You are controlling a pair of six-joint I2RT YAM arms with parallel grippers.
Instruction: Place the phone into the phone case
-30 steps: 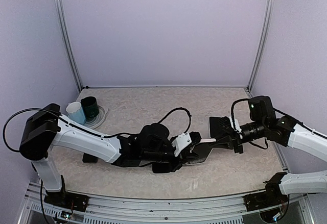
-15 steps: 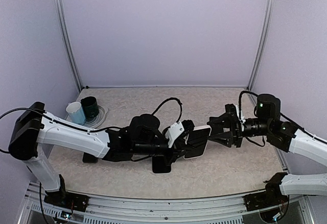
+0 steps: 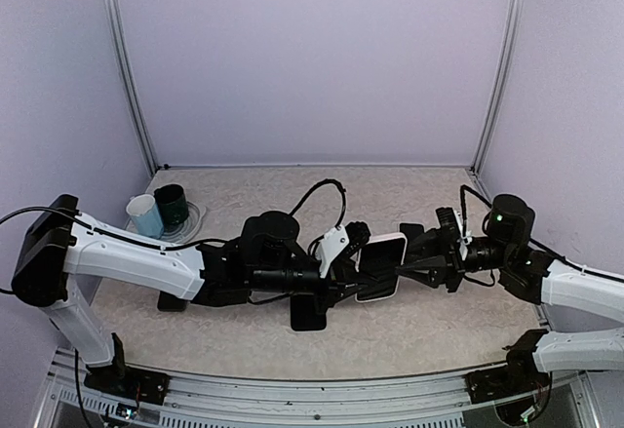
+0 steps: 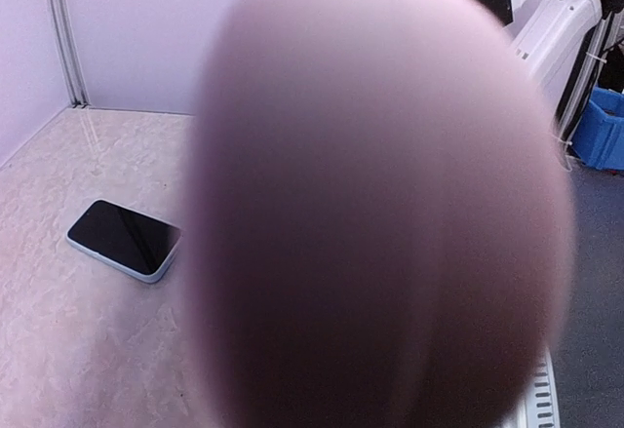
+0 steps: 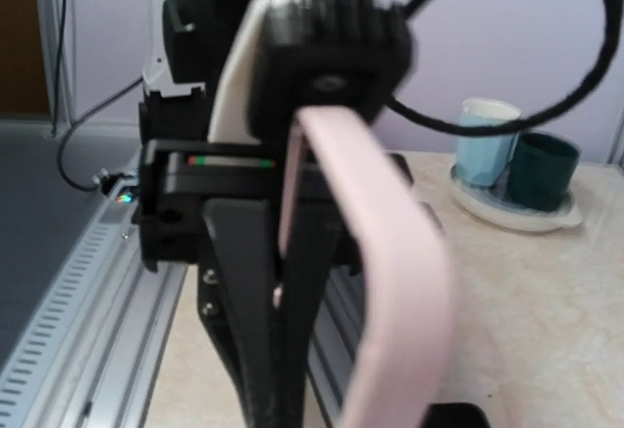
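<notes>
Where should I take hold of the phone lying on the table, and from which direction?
Grip the phone across its two long edges, near mid-length, coming straight down from above. It lies flat, screen up, on the table, so only its thin side edges offer purchase, and nothing crowds them.

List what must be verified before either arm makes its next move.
1. Pale pink phone case is gripped by the left gripper: ok, held up off the table.
2. Right gripper has hold of the case: cannot tell. It sits at the case's right edge and how its jaws stand is unclear.
3. Black phone with a light rim is located: ok, flat on the beige table, held by nothing.
4. Left wrist view is usable: not ok, the blurred case fills most of it.
5. Light blue cup and dark green cup are out of the way: ok, standing well apart from the case.
</notes>
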